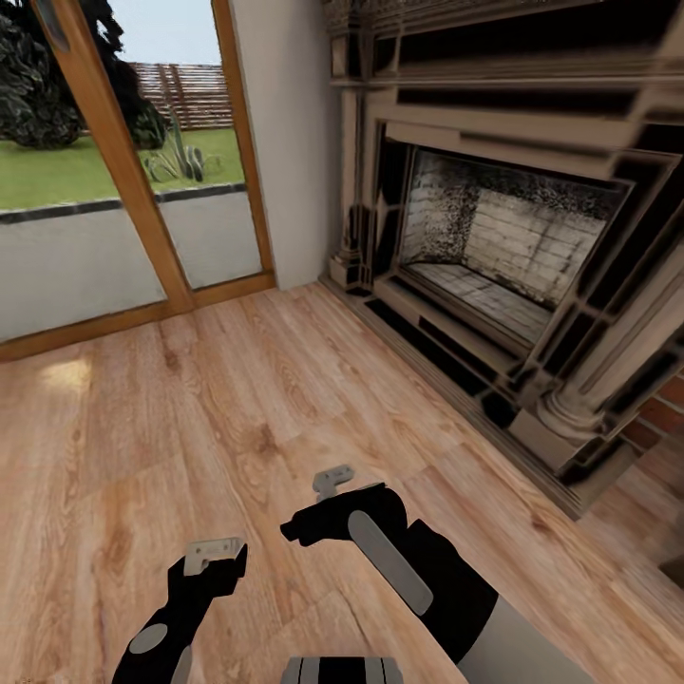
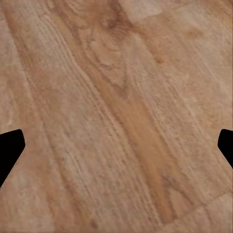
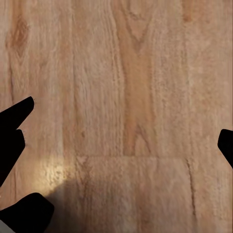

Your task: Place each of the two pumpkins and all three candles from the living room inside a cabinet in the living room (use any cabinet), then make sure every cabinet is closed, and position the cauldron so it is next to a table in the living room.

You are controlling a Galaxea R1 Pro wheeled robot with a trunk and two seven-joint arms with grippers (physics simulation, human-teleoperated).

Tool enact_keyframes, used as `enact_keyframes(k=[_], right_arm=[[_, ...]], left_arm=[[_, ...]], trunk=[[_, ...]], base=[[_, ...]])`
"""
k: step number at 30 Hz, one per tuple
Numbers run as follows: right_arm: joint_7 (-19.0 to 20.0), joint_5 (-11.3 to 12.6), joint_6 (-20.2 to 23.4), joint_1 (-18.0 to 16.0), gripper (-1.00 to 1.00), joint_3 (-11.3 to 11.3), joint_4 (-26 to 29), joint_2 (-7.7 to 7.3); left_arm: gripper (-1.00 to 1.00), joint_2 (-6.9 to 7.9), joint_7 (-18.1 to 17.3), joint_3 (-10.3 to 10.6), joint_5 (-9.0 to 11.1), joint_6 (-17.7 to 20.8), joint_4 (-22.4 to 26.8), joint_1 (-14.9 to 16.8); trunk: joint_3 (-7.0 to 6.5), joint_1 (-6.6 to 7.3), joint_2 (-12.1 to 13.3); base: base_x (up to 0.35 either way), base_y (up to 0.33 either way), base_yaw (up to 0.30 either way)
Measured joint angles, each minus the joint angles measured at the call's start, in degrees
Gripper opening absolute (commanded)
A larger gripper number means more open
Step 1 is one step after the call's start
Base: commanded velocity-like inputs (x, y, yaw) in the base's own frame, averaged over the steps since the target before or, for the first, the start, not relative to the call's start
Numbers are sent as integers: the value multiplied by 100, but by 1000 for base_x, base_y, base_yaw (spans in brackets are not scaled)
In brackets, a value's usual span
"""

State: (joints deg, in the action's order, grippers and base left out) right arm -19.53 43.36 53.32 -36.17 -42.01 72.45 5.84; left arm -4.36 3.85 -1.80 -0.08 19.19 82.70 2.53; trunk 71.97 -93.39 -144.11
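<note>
1. So the robot's just in transit here. The head view looks down at light wood plank floor point(image 1: 237, 399), with a big dark fireplace point(image 1: 503, 256) off to the right and a glass door with a wooden frame point(image 1: 123, 171) on the left, lawn outside.

2. Both arms are tucked low in front of the trunk. The left gripper point(image 1: 214, 551) and right gripper point(image 1: 332, 482) hang over bare floor, right one a bit further forward.

3. Gripper state: in both wrist views the dark fingertips point(image 2: 8, 148) sit at opposite edges with nothing but planks between them point(image 3: 14, 116), so I'd call both spread apart and empty.

4. The relation that matters, which way a pumpkin, candle or the cauldron lies from either gripper, can't be judged from here. No cabinet or bench around either.

5. My guess: the base has to turn away from the fireplace and find the things before picking an arm.
</note>
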Motion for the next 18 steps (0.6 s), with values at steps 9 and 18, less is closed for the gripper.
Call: enact_keyframes(k=[9,18], right_arm=[[1,1,-6,0,100,-5,0,0],[7,0,-101,0,100,-25,0,-3]], left_arm=[[100,0,1,5,0,0,-2,0],[100,0,5,7,0,-8,-15,0]], trunk=[[-58,0,0],[-120,0,0]], base=[[5,2,224],[2,0,212]])
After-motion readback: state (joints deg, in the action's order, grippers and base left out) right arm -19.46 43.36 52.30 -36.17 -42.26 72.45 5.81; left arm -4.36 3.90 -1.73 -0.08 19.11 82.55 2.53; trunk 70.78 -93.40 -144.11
